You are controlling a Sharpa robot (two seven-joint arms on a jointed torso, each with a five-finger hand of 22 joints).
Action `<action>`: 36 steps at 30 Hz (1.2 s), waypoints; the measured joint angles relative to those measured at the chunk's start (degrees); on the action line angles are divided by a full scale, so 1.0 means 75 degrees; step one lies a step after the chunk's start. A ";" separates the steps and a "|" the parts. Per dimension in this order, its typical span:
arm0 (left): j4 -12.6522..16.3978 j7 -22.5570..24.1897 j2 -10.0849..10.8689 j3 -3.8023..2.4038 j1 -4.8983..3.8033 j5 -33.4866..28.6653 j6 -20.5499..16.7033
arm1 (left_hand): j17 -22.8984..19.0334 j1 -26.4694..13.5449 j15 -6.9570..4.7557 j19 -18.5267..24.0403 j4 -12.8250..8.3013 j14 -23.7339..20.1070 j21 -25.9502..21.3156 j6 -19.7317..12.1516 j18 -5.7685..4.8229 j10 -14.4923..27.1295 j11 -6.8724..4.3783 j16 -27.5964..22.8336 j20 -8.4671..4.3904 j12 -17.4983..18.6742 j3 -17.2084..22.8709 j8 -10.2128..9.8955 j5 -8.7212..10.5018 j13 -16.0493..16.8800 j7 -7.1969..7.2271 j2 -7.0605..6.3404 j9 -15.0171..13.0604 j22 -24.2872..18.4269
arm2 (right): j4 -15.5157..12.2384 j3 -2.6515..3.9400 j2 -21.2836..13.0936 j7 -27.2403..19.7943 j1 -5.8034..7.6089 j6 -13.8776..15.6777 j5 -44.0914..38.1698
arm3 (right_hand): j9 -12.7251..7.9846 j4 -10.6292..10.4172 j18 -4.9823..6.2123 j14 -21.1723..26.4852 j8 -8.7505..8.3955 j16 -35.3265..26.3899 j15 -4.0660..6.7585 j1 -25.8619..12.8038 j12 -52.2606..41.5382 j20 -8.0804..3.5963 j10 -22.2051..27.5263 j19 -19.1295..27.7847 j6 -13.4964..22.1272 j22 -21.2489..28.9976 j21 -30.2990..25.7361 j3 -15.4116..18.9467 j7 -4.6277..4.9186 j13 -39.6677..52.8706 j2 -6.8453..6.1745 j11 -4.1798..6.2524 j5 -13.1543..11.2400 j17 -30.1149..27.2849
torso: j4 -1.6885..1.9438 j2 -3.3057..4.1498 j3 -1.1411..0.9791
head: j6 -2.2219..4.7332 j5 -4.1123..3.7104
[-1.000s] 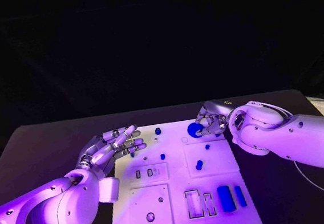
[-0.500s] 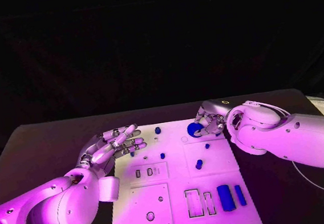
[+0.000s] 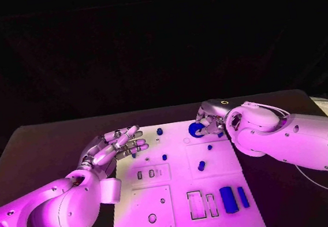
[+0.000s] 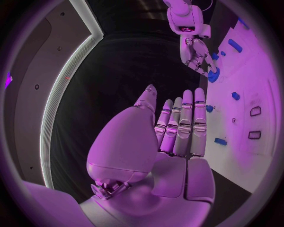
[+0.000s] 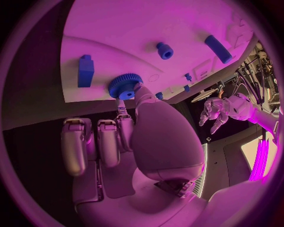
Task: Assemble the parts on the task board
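The white task board (image 3: 185, 189) lies in the middle of the table. At its far right corner my right hand (image 3: 209, 121) pinches a blue gear (image 3: 195, 131) between thumb and a fingertip; the gear (image 5: 124, 87) sits low against the board surface. The left wrist view shows that hand (image 4: 197, 53) and the gear (image 4: 213, 74) from across the board. My left hand (image 3: 115, 147) hovers at the board's far left edge with its fingers (image 4: 180, 124) stretched out and nothing in them.
Small blue pegs (image 3: 159, 132) (image 3: 201, 166) stand on the board's far half. Two long blue blocks (image 3: 227, 201) (image 3: 242, 197) lie near the front right, beside empty slots (image 3: 195, 206). A blue block (image 5: 85, 71) and a short cylinder (image 5: 164, 50) lie near the gear.
My right hand has shifted slightly left and away with the gear. The left hand has barely moved.
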State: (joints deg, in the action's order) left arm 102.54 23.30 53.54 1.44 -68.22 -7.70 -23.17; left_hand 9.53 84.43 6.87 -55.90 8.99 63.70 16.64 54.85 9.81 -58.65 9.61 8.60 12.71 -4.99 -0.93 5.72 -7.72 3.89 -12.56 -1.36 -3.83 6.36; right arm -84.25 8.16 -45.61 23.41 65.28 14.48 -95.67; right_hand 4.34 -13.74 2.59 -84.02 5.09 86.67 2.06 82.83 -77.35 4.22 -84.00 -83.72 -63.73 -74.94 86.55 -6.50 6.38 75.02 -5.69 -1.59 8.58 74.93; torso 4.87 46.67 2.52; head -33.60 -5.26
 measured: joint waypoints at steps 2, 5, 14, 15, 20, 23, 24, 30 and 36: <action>-0.0001 -0.0003 0.0000 0.0000 0.0000 0.0000 0.0001 | 0.0000 0.0031 0.0000 0.0000 -0.0020 0.0000 0.0000 0.0000 0.0000 0.0000 0.0000 0.0000 0.0000 0.0000 0.0020 0.0000 0.0000 0.0000 0.0000 0.0031 0.0000 0.0000 | -0.0028 0.0000 0.0004 0.0001 -0.0001 0.0022 -0.0049 | 0.0000 0.0045 0.0000 0.0000 0.0002 0.0000 0.0000 0.0058 -0.0074 0.0000 0.0012 0.0000 -0.0021 0.0000 0.0000 -0.0121 0.0020 -0.0002 0.0056 0.0013 -0.0040 0.0000 | -0.0001 0.0000 0.0000 | -0.0001 0.0007; -0.0002 -0.0005 -0.0002 0.0000 0.0000 0.0000 0.0001 | 0.0000 0.0040 0.0000 0.0000 -0.0021 0.0000 0.0000 0.0000 0.0000 0.0000 0.0000 0.0000 0.0000 0.0000 0.0021 0.0000 0.0000 0.0000 0.0000 0.0040 0.0000 0.0000 | -0.0079 -0.0012 0.0010 0.0001 -0.0016 0.0103 -0.0086 | -0.0001 0.0083 0.0001 0.0027 0.0003 0.0000 0.0027 0.0079 -0.0087 -0.0004 0.0013 -0.0004 -0.0022 0.0001 0.0028 -0.0206 0.0021 -0.0002 0.0076 0.0013 -0.0041 0.0000 | -0.0004 0.0000 0.0000 | 0.0004 0.0009; -0.0025 -0.0012 -0.0010 0.0000 0.0000 -0.0001 0.0004 | 0.0008 0.0040 0.0000 0.0000 -0.0020 0.0000 0.0000 0.0000 -0.0001 0.0000 0.0000 0.0000 0.0000 0.0000 0.0020 -0.0030 0.0000 0.0000 0.0000 0.0040 0.0000 -0.0007 | -0.0458 -0.0029 0.0265 -0.0013 -0.0047 0.0764 -0.0201 | -0.0006 0.0158 0.0000 0.0028 -0.0001 0.0000 0.0027 0.0171 -0.0131 -0.0028 0.0013 -0.0027 -0.0022 0.0001 0.0029 -0.0382 0.0021 -0.0006 0.0044 0.0012 0.0114 -0.0001 | 0.0004 0.0000 0.0000 | 0.0034 0.0022; -0.0027 -0.0013 -0.0011 0.0000 0.0000 -0.0001 0.0004 | 0.0007 0.0040 0.0000 0.0000 -0.0020 0.0000 0.0000 0.0000 0.0000 0.0000 0.0000 0.0000 0.0000 0.0000 0.0021 -0.0030 0.0000 0.0000 0.0000 0.0040 0.0000 -0.0008 | -0.0481 -0.0028 0.0315 -0.0013 -0.0046 0.0820 -0.0226 | -0.0006 0.0157 0.0000 0.0028 -0.0003 -0.0001 0.0027 0.0170 -0.0131 -0.0028 0.0013 -0.0027 -0.0022 0.0001 0.0029 -0.0383 0.0021 -0.0006 0.0045 0.0012 0.0114 -0.0001 | 0.0004 0.0001 0.0001 | 0.0034 0.0027; -0.0037 -0.0013 -0.0013 0.0000 0.0000 -0.0003 0.0004 | 0.0007 0.0040 0.0000 0.0000 -0.0020 0.0000 0.0000 0.0000 0.0001 0.0000 0.0000 0.0000 0.0000 0.0000 0.0021 -0.0030 0.0000 0.0000 0.0000 0.0040 0.0000 -0.0007 | -0.0507 -0.0038 0.0609 -0.0014 -0.0042 0.1038 -0.0364 | -0.0007 0.0147 0.0000 0.0028 -0.0012 -0.0001 0.0027 0.0167 -0.0131 -0.0028 0.0013 -0.0027 -0.0021 0.0002 0.0029 -0.0393 0.0020 -0.0005 0.0048 0.0012 0.0114 -0.0001 | 0.0006 0.0004 0.0004 | 0.0031 0.0059; -0.0039 -0.0014 -0.0019 0.0000 0.0000 -0.0003 0.0004 | 0.0007 0.0040 0.0000 0.0000 -0.0020 0.0000 0.0000 0.0000 0.0000 0.0000 0.0000 0.0000 0.0000 0.0000 0.0021 -0.0030 0.0000 0.0000 0.0000 0.0040 0.0000 -0.0007 | -0.0454 -0.0060 0.0836 -0.0013 -0.0042 0.1121 -0.0447 | -0.0007 0.0146 0.0000 0.0028 -0.0035 -0.0001 0.0027 0.0159 -0.0131 -0.0028 0.0013 -0.0027 -0.0021 0.0002 0.0029 -0.0394 0.0020 -0.0005 0.0057 0.0012 0.0114 -0.0002 | 0.0009 0.0005 0.0005 | 0.0023 0.0080; -0.0043 -0.0014 -0.0022 0.0000 0.0000 -0.0004 0.0004 | 0.0007 0.0040 0.0000 0.0000 -0.0020 0.0000 0.0000 0.0000 0.0000 0.0000 0.0000 0.0000 0.0000 0.0000 0.0021 -0.0030 0.0000 0.0000 0.0000 0.0040 0.0000 -0.0007 | -0.0422 -0.0073 0.0927 -0.0013 -0.0042 0.1149 -0.0479 | -0.0007 0.0146 0.0000 0.0028 -0.0037 -0.0001 0.0027 0.0158 -0.0131 -0.0028 0.0013 -0.0027 -0.0021 0.0002 0.0029 -0.0395 0.0020 -0.0005 0.0057 0.0012 0.0114 -0.0002 | 0.0010 0.0008 0.0005 | 0.0017 0.0087; -0.0062 -0.0014 -0.0030 0.0000 0.0000 -0.0005 0.0005 | 0.0006 0.0040 0.0000 0.0000 -0.0020 0.0000 0.0000 0.0000 0.0000 0.0000 0.0000 0.0000 0.0000 0.0000 0.0021 -0.0030 0.0000 0.0000 0.0000 0.0040 0.0000 -0.0007 | -0.0243 -0.0145 0.1264 -0.0014 -0.0049 0.1217 -0.0582 | -0.0008 0.0136 0.0001 0.0028 -0.0102 -0.0001 0.0027 0.0117 -0.0131 -0.0028 0.0013 -0.0027 -0.0019 0.0002 0.0028 -0.0444 0.0018 -0.0003 0.0098 0.0011 0.0113 -0.0003 | 0.0042 0.0016 0.0015 | 0.0003 0.0105; -0.0079 -0.0014 -0.0034 0.0000 0.0000 -0.0007 0.0006 | 0.0005 0.0040 0.0000 0.0000 -0.0020 0.0000 0.0000 0.0000 0.0000 0.0000 0.0000 0.0000 0.0000 0.0000 0.0021 -0.0030 0.0000 0.0000 0.0000 0.0040 0.0000 -0.0006 | -0.0083 -0.0218 0.1536 -0.0045 -0.0073 0.1209 -0.0634 | -0.0010 0.0135 0.0001 0.0028 -0.0101 -0.0001 0.0027 0.0106 -0.0131 -0.0028 0.0013 -0.0027 -0.0017 0.0003 0.0028 -0.0444 0.0016 -0.0003 0.0105 0.0011 0.0111 -0.0003 | 0.0072 0.0027 0.0023 | -0.0007 0.0100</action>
State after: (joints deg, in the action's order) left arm 101.95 23.20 53.29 1.44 -68.22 -7.75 -23.13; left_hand 9.57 84.73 6.87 -55.90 8.83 63.70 16.64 54.85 9.81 -58.65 9.61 8.60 12.71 -4.99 -0.77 5.49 -7.72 3.89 -12.56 -1.06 -3.83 6.31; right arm -84.88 6.53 -34.09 23.07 64.74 23.55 -100.42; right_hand 4.27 -12.73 2.60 -83.81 4.33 86.66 2.27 83.62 -78.33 4.01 -83.90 -83.92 -63.86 -74.91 86.76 -9.83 6.50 75.00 -4.91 -1.51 9.42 74.91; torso 5.41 46.87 2.70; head -33.65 -4.52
